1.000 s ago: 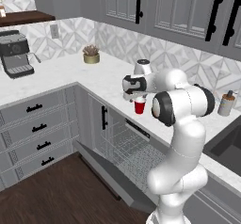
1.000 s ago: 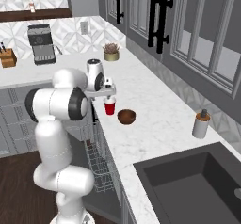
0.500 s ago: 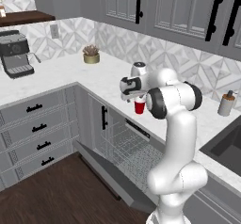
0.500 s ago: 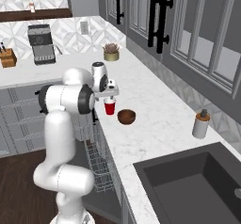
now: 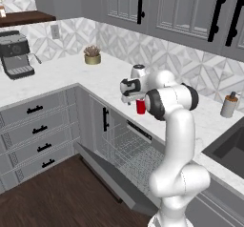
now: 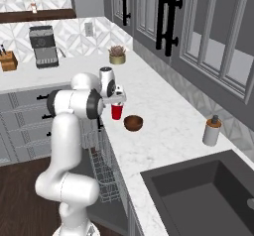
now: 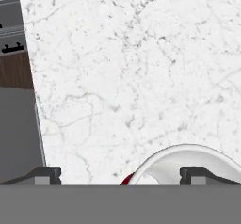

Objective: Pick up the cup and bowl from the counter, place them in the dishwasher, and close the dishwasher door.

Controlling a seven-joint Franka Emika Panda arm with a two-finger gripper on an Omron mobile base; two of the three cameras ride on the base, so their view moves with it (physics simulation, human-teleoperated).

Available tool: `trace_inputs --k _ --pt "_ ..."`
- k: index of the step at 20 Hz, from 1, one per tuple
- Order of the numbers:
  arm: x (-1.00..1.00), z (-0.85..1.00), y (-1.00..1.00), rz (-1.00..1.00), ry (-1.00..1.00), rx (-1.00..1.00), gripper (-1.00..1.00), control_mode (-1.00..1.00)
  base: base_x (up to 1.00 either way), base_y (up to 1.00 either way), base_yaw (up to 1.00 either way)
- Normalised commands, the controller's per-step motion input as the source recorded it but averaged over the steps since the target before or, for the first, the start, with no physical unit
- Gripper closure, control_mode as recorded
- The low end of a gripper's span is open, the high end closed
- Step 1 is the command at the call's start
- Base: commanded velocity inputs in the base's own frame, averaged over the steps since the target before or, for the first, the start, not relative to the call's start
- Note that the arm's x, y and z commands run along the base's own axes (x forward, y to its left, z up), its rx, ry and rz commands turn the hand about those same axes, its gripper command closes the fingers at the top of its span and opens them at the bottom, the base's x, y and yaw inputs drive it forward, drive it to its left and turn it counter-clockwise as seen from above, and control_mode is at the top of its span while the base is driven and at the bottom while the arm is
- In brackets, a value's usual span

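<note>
Hovering with jaws spread wide and empty, the gripper (image 7: 120,175) sits above the red cup (image 6: 116,111), whose white rim is cut off at bottom right.

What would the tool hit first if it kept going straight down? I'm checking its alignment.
Probably the cup: the open tool points down at the counter, one fingertip over the cup's rim.

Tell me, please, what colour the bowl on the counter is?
Dark brown bowl, clearest in the right base view.
</note>
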Motion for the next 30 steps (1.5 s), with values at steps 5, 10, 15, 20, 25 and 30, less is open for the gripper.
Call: trace_inputs --k 5,10,15,20,25,30 --pt "-0.20 -0.29 0.00 0.00 0.15 -0.03 1.00 -1.00 0.00 0.00 0.00" --pt "-0.22 -0.19 0.00 0.00 0.10 0.00 1.00 -1.00 0.00 0.00 0.00" --pt "-0.25 -0.05 0.00 0.00 0.01 0.00 1.00 -1.00 0.00 0.00 0.00" --pt "-0.21 0.04 0.04 0.00 -0.05 0.00 1.00 -1.00 0.00 0.00 0.00" --pt "-0.98 0.15 0.51 0.00 -0.03 0.03 1.00 -1.00 0.00 0.00 0.00" --pt "-1.00 0.01 0.58 0.00 0.01 0.09 1.00 -1.00 0.00 0.00 0.00"
